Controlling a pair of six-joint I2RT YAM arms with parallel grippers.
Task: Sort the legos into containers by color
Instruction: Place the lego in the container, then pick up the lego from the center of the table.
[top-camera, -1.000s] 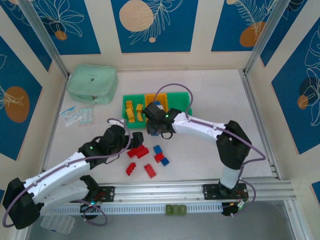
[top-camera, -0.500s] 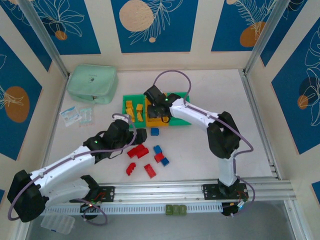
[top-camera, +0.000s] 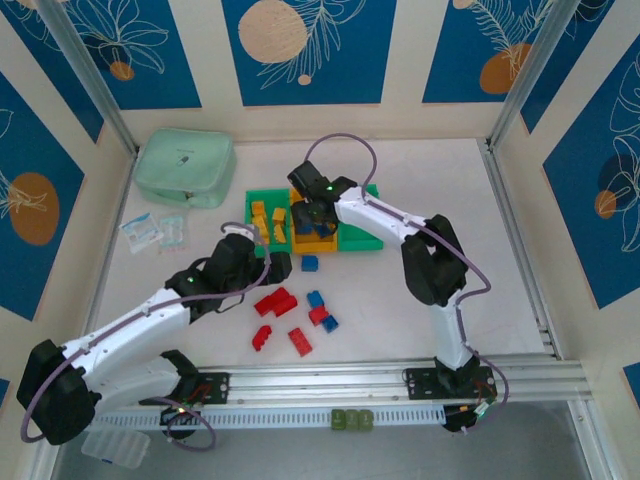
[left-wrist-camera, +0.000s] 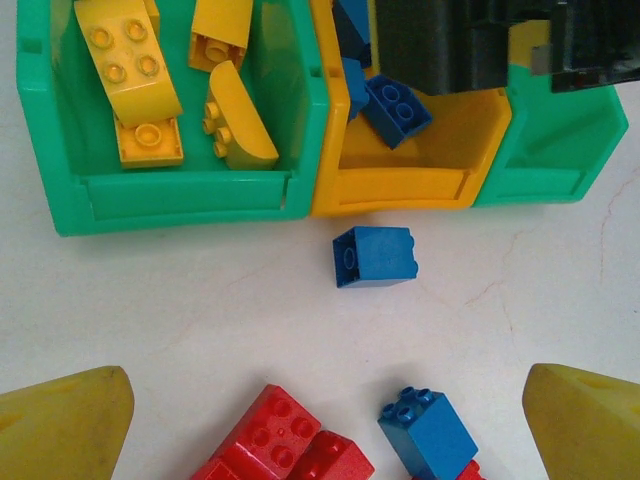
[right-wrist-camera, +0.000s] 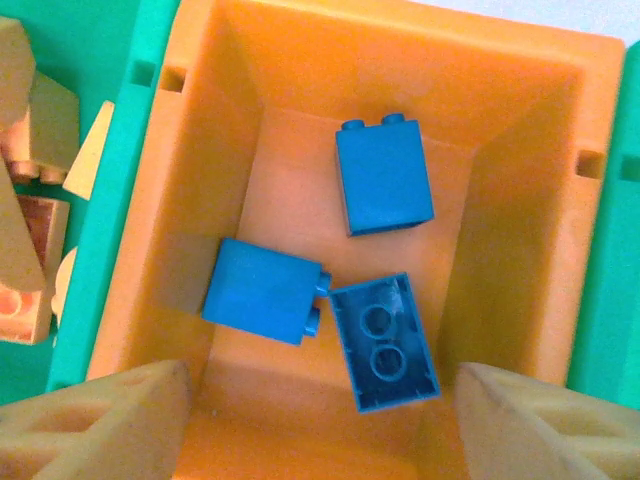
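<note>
Pale counter (top-camera: 450, 180): joined containers (left-wrist-camera: 190, 200), three blue legos (right-wrist-camera: 383, 187) in the orange middle bin (right-wrist-camera: 500, 150), red and blue bricks (top-camera: 275, 302) loose nearer me. My right tool (right-wrist-camera: 320, 430) hangs over that bin, fingers spread, holding nothing; my left tool (left-wrist-camera: 320, 430), likewise wide and empty, sits above the loose bricks.

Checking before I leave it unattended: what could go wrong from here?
The left end effector hangs open near a blue brick lying by the front wall of the orange bin; it may strike that wall. The right end effector is over that same bin, so the two may clash.
</note>
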